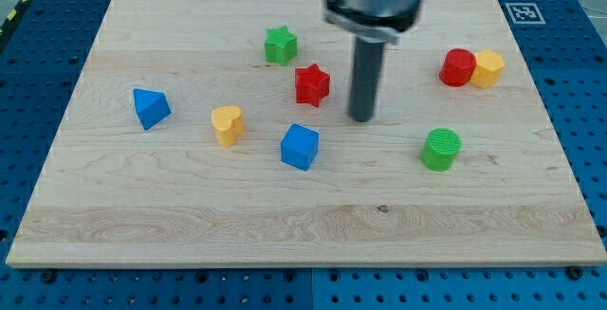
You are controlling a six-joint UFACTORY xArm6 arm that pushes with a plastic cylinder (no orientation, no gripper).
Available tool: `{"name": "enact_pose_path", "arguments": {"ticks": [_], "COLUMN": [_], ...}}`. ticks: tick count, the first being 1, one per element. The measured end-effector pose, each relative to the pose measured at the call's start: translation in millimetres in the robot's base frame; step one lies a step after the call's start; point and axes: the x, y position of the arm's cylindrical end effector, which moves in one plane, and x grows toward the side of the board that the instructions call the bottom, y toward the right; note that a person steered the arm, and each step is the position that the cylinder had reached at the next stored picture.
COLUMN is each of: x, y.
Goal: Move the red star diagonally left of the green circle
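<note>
The red star lies near the middle of the wooden board, towards the view's top. The green circle stands at the view's right, lower than the star. My tip rests on the board just right of the red star and slightly below it, with a small gap between them. The tip is well left of the green circle and above it.
A green star lies up-left of the red star. A blue cube and a yellow heart sit below-left. A blue triangle is at the left. A red cylinder touches a yellow block at the right.
</note>
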Motion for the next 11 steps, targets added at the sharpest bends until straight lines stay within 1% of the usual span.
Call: {"name": "enact_pose_path", "arguments": {"ticks": [1,2,3,5,6,8,9,10,11], "x": [21,31,-3,-34,-46,-66,-30,-20,-20], "y": [-54,-127,-165,-165,-146,-57,-25,-29,-52]}}
